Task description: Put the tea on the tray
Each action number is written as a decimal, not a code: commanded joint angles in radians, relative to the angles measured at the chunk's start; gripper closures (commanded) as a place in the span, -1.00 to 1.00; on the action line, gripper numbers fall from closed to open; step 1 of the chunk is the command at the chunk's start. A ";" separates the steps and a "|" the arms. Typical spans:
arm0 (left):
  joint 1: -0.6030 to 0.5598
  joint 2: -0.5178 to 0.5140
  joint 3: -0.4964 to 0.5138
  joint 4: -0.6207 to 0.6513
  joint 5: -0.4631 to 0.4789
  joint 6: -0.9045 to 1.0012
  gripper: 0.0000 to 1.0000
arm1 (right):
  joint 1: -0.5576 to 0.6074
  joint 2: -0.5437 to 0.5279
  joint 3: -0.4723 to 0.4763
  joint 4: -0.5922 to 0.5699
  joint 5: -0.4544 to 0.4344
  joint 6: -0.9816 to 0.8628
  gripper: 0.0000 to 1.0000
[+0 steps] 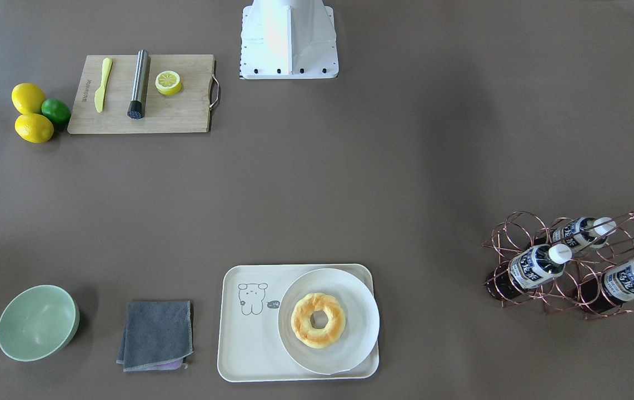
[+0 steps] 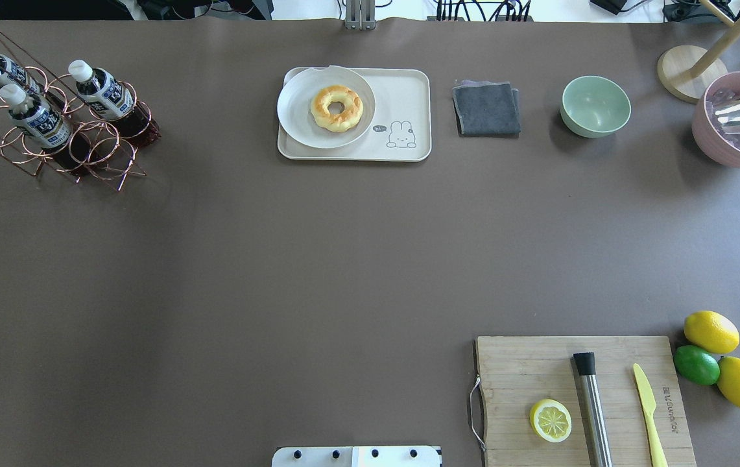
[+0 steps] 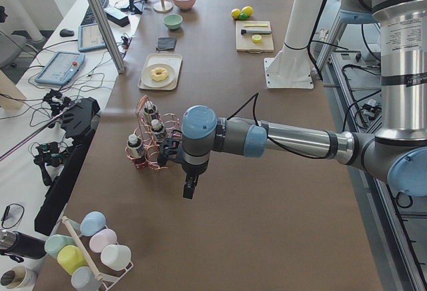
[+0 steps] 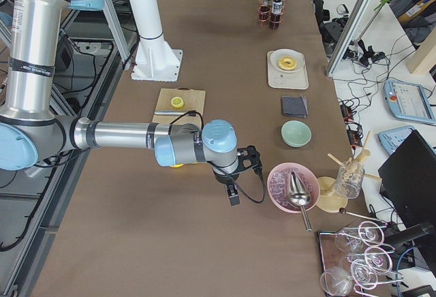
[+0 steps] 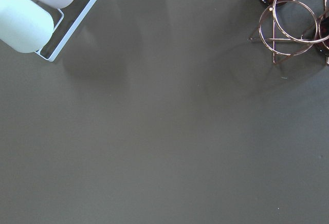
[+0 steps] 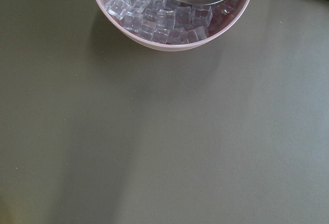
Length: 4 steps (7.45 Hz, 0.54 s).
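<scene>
Three alike tea bottles with white caps stand upright in a copper wire rack at the table's far left corner. The cream tray with its line drawing holds a round white plate with a donut. My left gripper hangs over the table beside the rack. My right gripper hangs beside a pink bowl of ice. Both show only in side views; I cannot tell if they are open or shut.
A grey cloth and a green bowl lie right of the tray. A wooden board holds a lemon half, metal rod and yellow knife, with lemons and a lime beside it. Pastel cups lie near the left arm.
</scene>
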 commanded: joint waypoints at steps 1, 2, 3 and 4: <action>-0.001 0.000 0.000 0.000 0.000 0.000 -0.95 | 0.000 -0.004 -0.003 0.002 0.008 0.000 -1.00; -0.001 0.000 -0.006 0.000 0.000 0.000 -0.95 | 0.000 -0.004 -0.004 0.002 0.008 0.000 -1.00; -0.001 0.000 0.000 -0.002 0.000 0.000 -0.95 | 0.000 -0.004 -0.003 0.002 0.008 0.000 -1.00; 0.001 -0.002 -0.001 -0.002 0.000 0.000 -0.95 | 0.000 -0.004 0.000 0.002 0.006 0.000 -1.00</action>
